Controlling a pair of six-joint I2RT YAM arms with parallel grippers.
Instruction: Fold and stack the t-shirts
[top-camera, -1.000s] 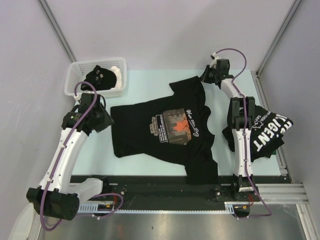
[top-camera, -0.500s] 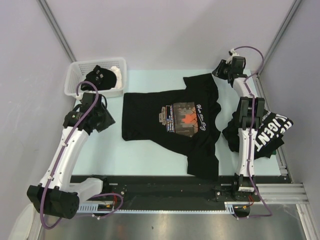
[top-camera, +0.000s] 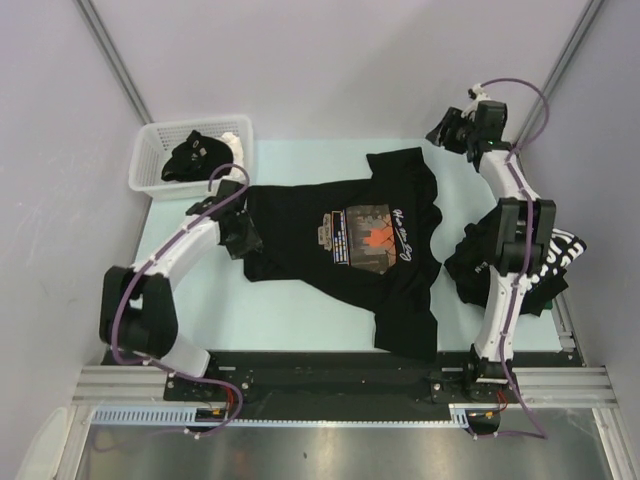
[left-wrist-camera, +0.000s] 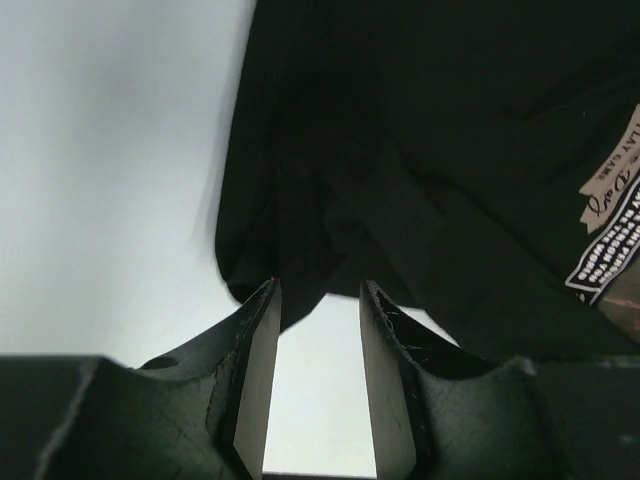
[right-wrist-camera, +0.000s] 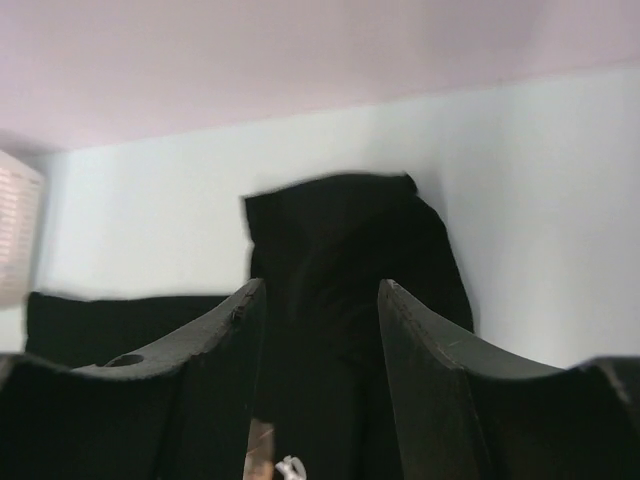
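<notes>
Shirt (top-camera: 300, 250) lies flat, middle of the table (top-camera: 300, 310), ready for folding I guess — left gripper (left-wrist-camera: 318, 290) at its hem (right gripper (right-wrist-camera: 315, 290) by the far-right corner), both with jaws apart.

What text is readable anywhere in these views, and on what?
Little can be quoted with confidence.
Spread t-shirt, chest print: white script and fine lines, too small in the top view, cropped in the left wrist view, where "LAY GAME" can be read.
Folded t-shirt: white lettering mostly hidden by the right arm, unreadable.
Black item in the basket: pale marks, too small to read.
</notes>
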